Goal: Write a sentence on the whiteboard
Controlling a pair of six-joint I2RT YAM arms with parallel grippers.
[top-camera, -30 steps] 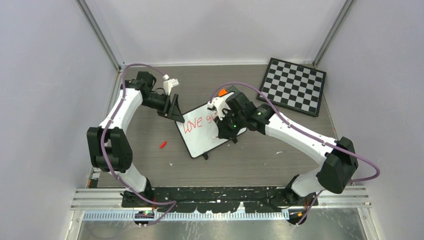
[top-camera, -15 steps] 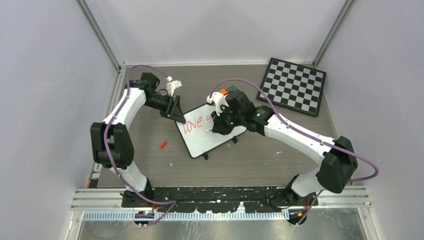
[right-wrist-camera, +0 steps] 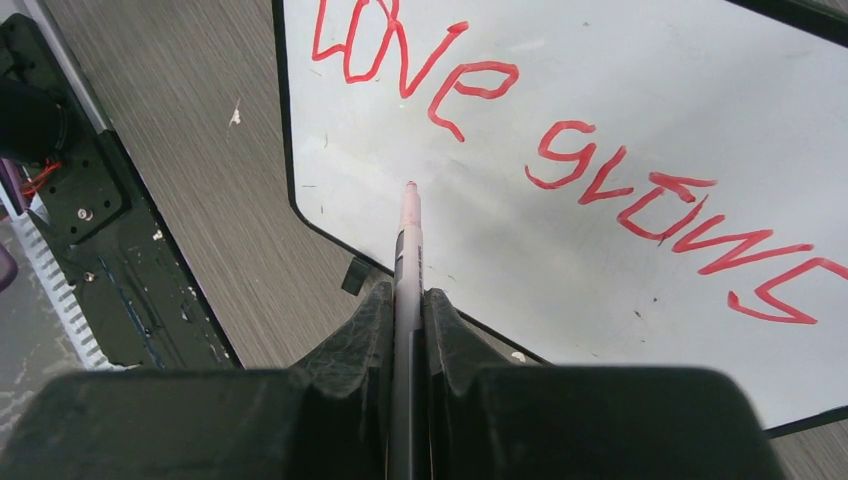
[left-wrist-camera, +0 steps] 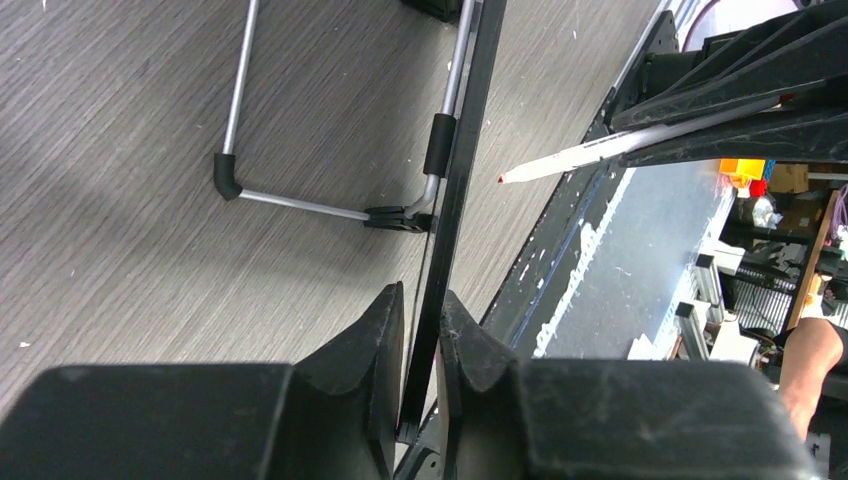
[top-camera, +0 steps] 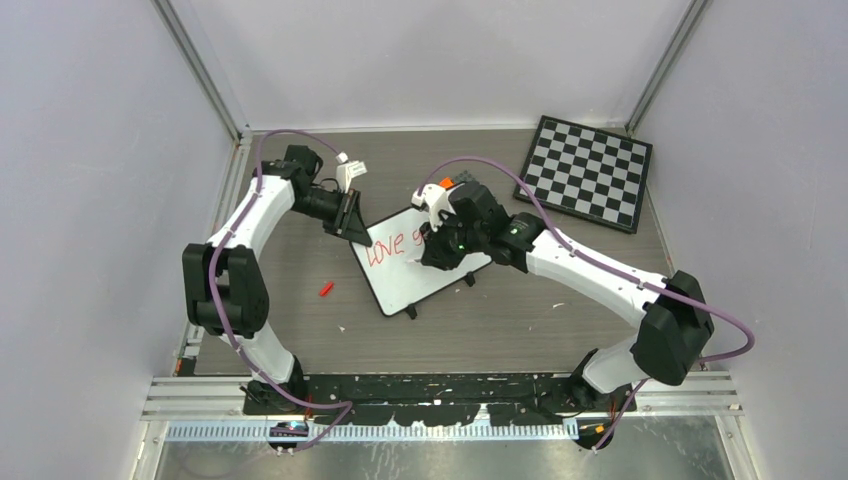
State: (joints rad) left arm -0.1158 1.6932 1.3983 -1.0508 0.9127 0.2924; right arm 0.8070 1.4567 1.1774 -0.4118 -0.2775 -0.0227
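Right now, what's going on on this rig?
The left gripper is pinching the edge of the small white, black-rimmed whiteboard on the grey wood-grain table. The right gripper is clamped on a slim white marker with a red tip. So far the red handwriting reads "love grows". The tip points at the board just below "love", where a second line would start.

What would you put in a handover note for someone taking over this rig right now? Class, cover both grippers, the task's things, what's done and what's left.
The left gripper is shut on the edge of the whiteboard, steadying it.
The right gripper is shut on the marker, tip over the blank area below the writing.
Done: the sentence reads "love grows" in red.
Left: any further words, then let go.
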